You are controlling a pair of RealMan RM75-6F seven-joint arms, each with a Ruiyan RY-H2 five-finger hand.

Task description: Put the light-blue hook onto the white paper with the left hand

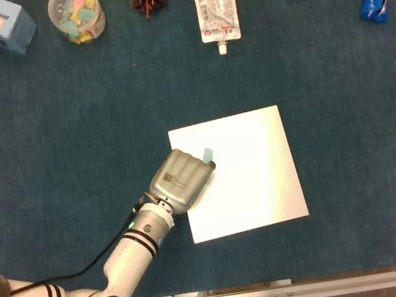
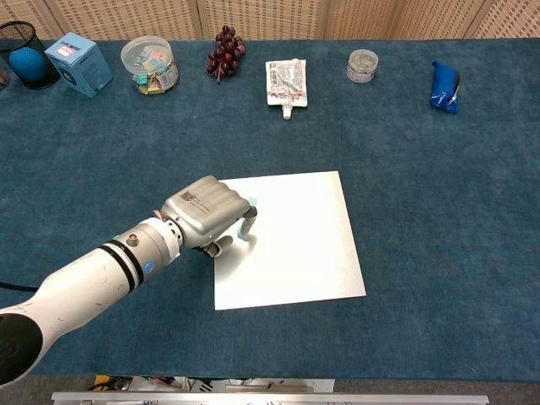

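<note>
2 views checked (head and chest), and in both found only the left hand (image 1: 182,180), hovering or resting over the left edge of the white paper (image 1: 261,176); could not tell from either view whether the fingertips touched the sheet. Saw nothing of the right hand anywhere, so counted the left as the only one in reach, as the task asks.

Found the fingers curled in and drawn together, knuckles up, pinching the light-blue hook (image 1: 207,152). Made out just 1 small pale sliver of it in the head view, poking out past the fingertips on the side facing the paper's middle and far edge. Judged the hook to be already above the paper, just inside its left edge, near the far-left corner, with the rest hidden under the fingers. Could not read its long axis with any confidence; guessed from the sliver that it ran roughly toward the paper's far edge.

Took the carry as nearly finished: only needed lowering, if not already down, then spreading the fingers and lifting off without dragging the hook back over the left edge.
</note>
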